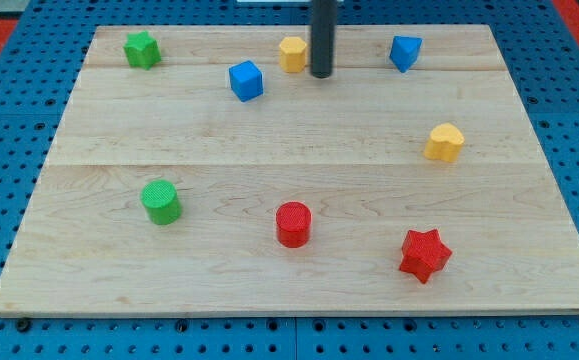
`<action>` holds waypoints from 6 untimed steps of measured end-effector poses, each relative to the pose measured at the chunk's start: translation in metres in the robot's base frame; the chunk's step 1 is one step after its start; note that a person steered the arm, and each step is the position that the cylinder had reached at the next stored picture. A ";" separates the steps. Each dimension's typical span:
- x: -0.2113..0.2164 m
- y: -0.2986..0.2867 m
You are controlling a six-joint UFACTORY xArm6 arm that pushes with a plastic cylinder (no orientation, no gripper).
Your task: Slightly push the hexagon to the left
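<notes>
The yellow hexagon block [292, 53] sits near the view's top, a little left of centre, on the wooden board [299, 140]. My tip [321, 75] is the lower end of a dark rod that comes down from the top edge. It stands just to the right of the yellow hexagon, very close to its right side; I cannot tell if they touch.
A blue cube [246, 80] lies left of and below the hexagon. A green star [142, 48] is at top left, a blue block [405, 52] at top right, a yellow heart [445, 142] at right. A green cylinder [160, 201], red cylinder [293, 223] and red star [424, 254] lie lower down.
</notes>
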State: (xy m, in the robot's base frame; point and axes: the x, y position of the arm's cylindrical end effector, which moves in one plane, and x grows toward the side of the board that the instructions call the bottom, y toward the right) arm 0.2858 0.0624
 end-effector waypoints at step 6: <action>-0.031 -0.036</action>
